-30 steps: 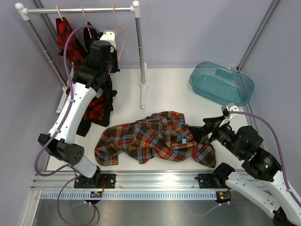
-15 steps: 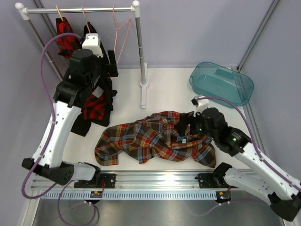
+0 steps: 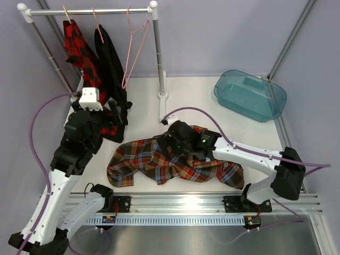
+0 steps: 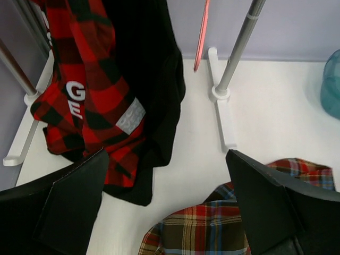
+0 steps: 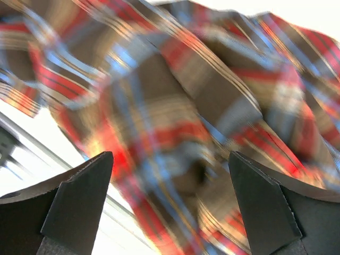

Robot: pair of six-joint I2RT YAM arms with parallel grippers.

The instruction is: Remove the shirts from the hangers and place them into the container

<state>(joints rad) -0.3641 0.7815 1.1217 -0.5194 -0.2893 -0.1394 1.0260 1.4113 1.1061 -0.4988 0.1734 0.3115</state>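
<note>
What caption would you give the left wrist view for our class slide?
Open left gripper faces the hanging check shirt and black shirt; tartan shirt lies on the table.

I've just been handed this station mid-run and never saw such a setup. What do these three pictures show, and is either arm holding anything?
Two robot arms stand on a table, each ending in a two-finger gripper. The wide picture looks down from above and behind them; the other two come from cameras on the wrists. On the table lie a tartan shirt and a teal container with no shirt in it. A red-and-black check shirt and a black shirt hang on the rail beside a bare pink hanger. The left gripper is open, facing the hanging shirts; the right gripper is open over the tartan shirt. Neither holds anything.
</note>
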